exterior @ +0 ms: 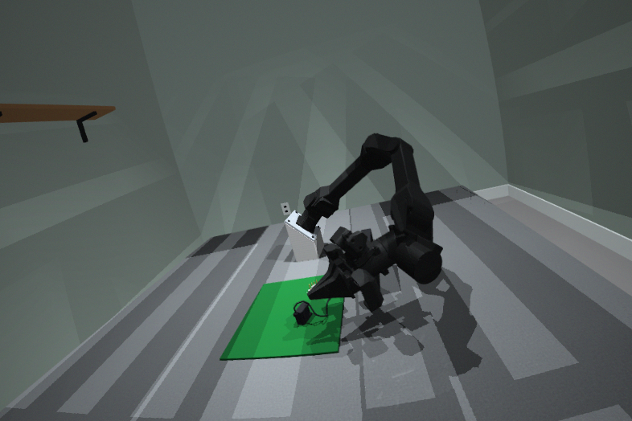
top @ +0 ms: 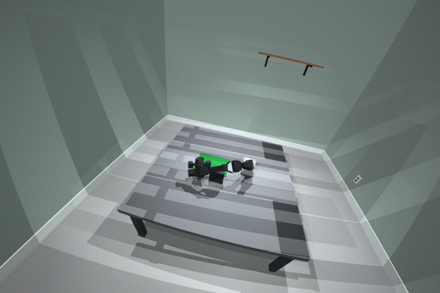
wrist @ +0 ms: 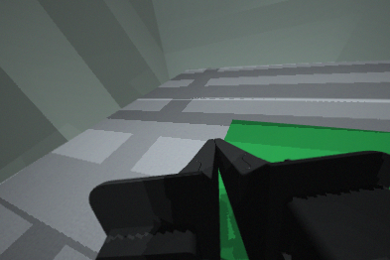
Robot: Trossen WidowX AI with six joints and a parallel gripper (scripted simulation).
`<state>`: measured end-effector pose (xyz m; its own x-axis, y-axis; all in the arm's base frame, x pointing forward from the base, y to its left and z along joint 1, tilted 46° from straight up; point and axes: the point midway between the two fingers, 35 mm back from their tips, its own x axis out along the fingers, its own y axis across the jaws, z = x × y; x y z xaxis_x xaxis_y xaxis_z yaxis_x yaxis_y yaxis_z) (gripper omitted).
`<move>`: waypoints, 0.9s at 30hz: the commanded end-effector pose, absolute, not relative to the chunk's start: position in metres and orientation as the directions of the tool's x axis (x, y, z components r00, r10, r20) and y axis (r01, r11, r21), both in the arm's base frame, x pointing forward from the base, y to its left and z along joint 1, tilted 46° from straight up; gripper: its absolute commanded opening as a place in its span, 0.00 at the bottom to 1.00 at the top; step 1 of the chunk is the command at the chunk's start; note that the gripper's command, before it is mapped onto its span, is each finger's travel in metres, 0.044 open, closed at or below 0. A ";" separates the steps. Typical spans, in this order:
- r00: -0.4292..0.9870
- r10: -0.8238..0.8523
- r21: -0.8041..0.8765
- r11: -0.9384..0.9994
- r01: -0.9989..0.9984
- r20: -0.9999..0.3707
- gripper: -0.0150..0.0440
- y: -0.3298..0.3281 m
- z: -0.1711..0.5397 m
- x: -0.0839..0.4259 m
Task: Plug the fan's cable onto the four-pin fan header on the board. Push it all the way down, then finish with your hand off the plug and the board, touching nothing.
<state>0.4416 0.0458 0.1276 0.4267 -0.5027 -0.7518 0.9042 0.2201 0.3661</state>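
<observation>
The green board [top: 211, 159] [exterior: 257, 327] [wrist: 285, 141] lies flat on the table. The plug, a small black block [exterior: 302, 313] with thin dark cable loops, is on or just above the board, apart from the gripper. Gold pins with a little white, seemingly the header [exterior: 313, 285], show near the board's back edge and are partly hidden by the fingers. My gripper [exterior: 310, 295] [wrist: 214, 145] is shut with nothing between its fingertips. The tips are over the board, beside the pins in the exterior view; their height and any contact cannot be told. The fan, a dark square block [top: 216, 177], stands beside the board.
A white box-like stand [top: 249, 160] [exterior: 304, 245] is under the arm's base. The arm bends over the board's side and hides the fan in the exterior view. A brown shelf [top: 291, 59] [exterior: 38, 112] is on the wall, far from the table [top: 206, 217].
</observation>
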 end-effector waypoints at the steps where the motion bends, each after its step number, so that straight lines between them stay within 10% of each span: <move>1: 0.427 -0.514 0.368 0.219 0.904 -0.744 0.25 0.046 0.126 0.439; 27: 0.430 -0.512 0.375 0.214 0.902 -0.744 0.25 0.041 0.133 0.442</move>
